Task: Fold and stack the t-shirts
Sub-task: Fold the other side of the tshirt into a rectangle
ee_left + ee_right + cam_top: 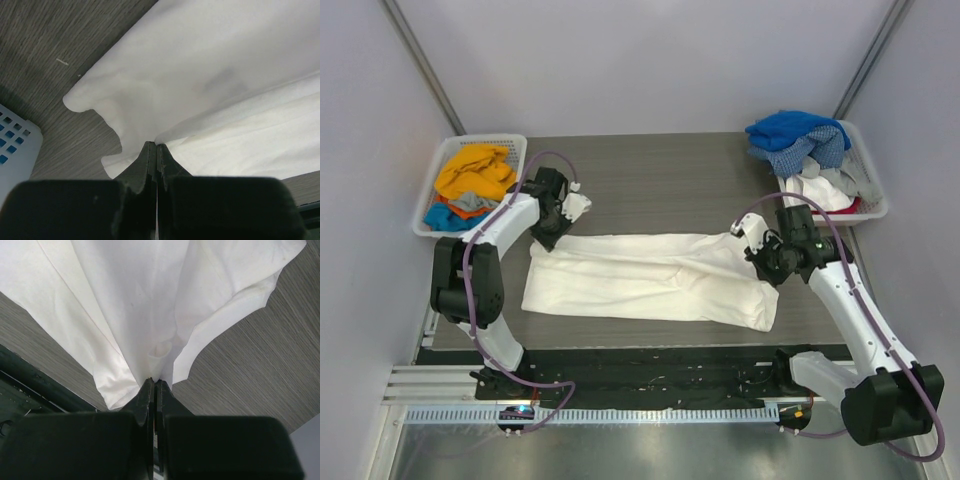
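A large white t-shirt (650,277) lies stretched lengthwise across the grey table, folded into a long band. My left gripper (552,222) is shut on its upper left corner; the left wrist view shows the jaws (157,146) pinching a fold of white cloth (210,75). My right gripper (760,256) is shut on the shirt's right end; the right wrist view shows the jaws (154,381) pinching bunched white cloth (140,300) well above the table. No red logo shows.
A white slatted basket (438,172) at the back left holds orange, blue and grey shirts (472,178). A second basket (873,190) at the back right holds blue, blue-checked and white shirts (798,138). A black rail (650,375) runs along the table's front edge.
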Robot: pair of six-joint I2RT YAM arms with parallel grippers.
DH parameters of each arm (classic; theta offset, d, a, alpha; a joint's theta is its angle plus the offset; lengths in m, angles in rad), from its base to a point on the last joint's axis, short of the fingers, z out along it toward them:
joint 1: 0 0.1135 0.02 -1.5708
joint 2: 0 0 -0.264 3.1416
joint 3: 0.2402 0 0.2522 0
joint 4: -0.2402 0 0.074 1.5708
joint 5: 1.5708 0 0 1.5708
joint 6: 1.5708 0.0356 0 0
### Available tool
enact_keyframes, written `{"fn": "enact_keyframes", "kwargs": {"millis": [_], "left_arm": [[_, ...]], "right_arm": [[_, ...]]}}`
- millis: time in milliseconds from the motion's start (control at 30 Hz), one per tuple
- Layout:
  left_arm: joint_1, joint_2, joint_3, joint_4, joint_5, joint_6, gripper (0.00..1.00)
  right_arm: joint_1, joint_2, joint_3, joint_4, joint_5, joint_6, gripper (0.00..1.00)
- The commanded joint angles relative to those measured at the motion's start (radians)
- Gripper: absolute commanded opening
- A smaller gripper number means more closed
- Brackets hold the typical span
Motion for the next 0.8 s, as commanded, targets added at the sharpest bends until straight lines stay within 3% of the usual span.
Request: {"fn": "enact_keyframes", "kwargs": {"millis": [0, 533, 567, 700, 767], "left_arm": [[-0.005, -0.001, 0.018, 0.012, -0.018, 0.005, 0.0], [-0.014, -0.009, -0.025, 0.022, -0.022, 0.003, 0.0], [-0.016, -0.009, -0.025, 0.022, -0.024, 0.003, 0.0], [-0.016, -0.003, -0.022, 0.02, -0.024, 0.005, 0.0], [-0.017, -0.003, -0.023, 0.019, -0.027, 0.005, 0.0]], "right_arm": [[0.006, -0.041, 0.043, -0.07, 0.008, -0.022, 0.01], [0.012, -0.014, -0.059, -0.064, 0.013, -0.077, 0.04], [0.012, -0.01, -0.065, -0.066, 0.02, -0.084, 0.06], [0.012, 0.013, -0.105, -0.047, 0.034, -0.112, 0.44], [0.011, 0.013, -0.115, -0.043, 0.037, -0.124, 0.5]]}}
